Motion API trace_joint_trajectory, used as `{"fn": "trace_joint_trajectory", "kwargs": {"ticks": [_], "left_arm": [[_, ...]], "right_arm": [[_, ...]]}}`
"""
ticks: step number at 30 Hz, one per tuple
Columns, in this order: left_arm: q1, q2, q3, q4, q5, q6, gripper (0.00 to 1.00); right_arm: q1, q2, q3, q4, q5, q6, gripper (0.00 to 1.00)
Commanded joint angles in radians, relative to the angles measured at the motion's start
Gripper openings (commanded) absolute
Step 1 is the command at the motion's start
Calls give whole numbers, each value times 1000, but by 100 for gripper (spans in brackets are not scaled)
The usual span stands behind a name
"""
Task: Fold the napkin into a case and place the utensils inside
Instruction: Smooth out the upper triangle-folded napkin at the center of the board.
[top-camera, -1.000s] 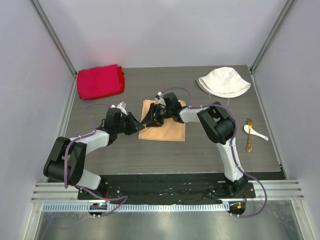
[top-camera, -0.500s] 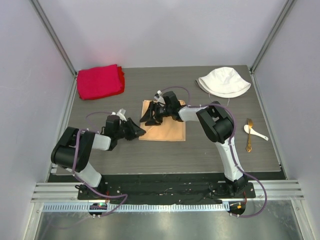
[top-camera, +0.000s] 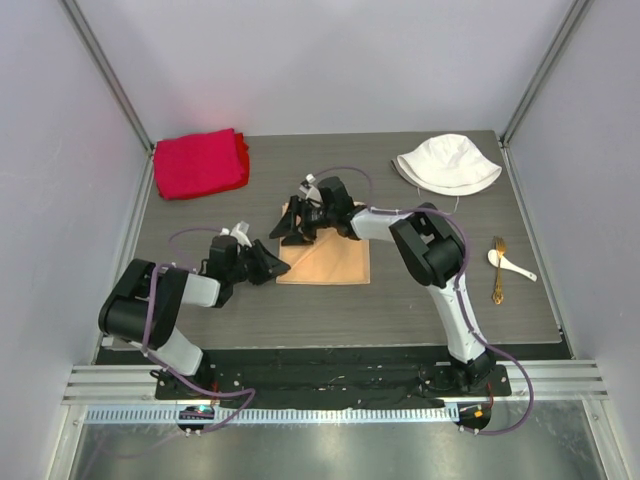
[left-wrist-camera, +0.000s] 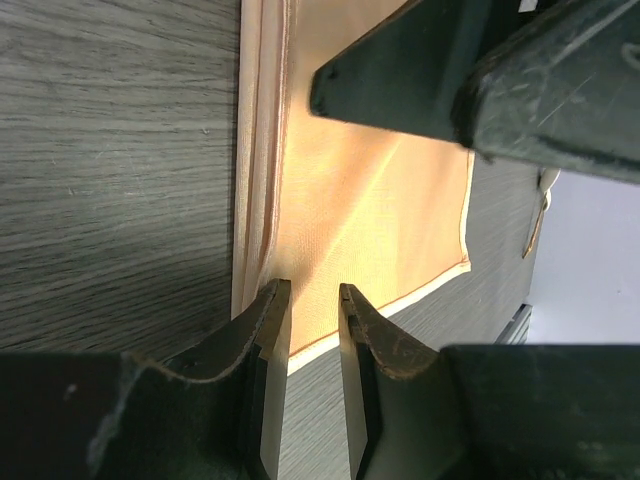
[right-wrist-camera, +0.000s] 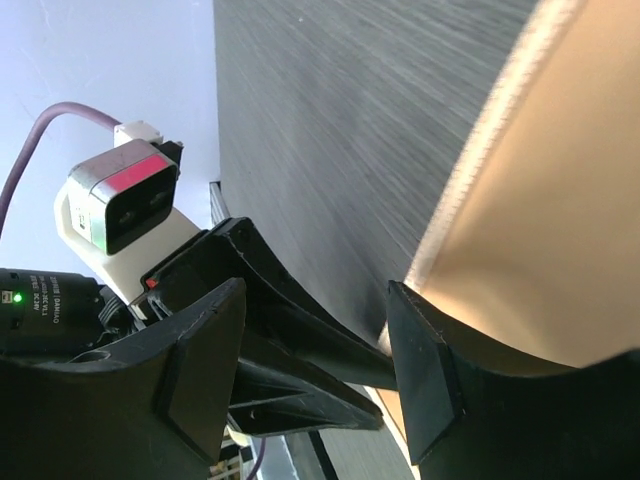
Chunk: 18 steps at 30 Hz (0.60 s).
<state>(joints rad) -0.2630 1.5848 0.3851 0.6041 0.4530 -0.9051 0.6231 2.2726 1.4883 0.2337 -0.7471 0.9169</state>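
Surface: dark wood-grain surface (top-camera: 250, 310), pale walls all round.
Napkin: the napkin (top-camera: 330, 262) lies flat mid-surface, layered along its left edge. Partly folded, no case yet, I'd say.
Left gripper: left gripper (top-camera: 272, 266) at the near-left corner, fingers a sliver apart, nothing pinched.
Right gripper: right gripper (top-camera: 288, 228) at the middle of the napkin's left edge, spread wide.
Utensils: the utensils (top-camera: 510, 264) lie far right, well apart from the cloth. Loading them is all to come.

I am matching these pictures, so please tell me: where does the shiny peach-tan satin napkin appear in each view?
Top external: the shiny peach-tan satin napkin lies flat near the middle of the dark wood-grain table.
Left wrist: the napkin fills the middle, from the top edge downward.
Right wrist: the napkin fills the right side.
Shared landmark: the table, seen left of the napkin in both wrist views.
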Motion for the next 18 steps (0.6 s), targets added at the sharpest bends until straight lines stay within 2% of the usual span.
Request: {"fn": "trace_joint_trajectory", "kwargs": {"ticks": [1, 6, 14, 16, 18], "left_arm": [[2, 27, -32, -12, -42, 22, 31], [4, 46, -58, -9, -63, -14, 30], [2, 67, -95, 0, -80, -9, 30], [2, 64, -95, 3, -70, -3, 29], [1, 44, -94, 0, -59, 0, 29]], "right_arm": [[20, 77, 21, 107, -27, 43, 64], [-14, 175, 162, 70, -40, -7, 64], [-127, 408, 510, -88, -74, -55, 64], [-146, 426, 591, -138, -81, -49, 64], [-160, 380, 592, -175, -78, -68, 64]]}}
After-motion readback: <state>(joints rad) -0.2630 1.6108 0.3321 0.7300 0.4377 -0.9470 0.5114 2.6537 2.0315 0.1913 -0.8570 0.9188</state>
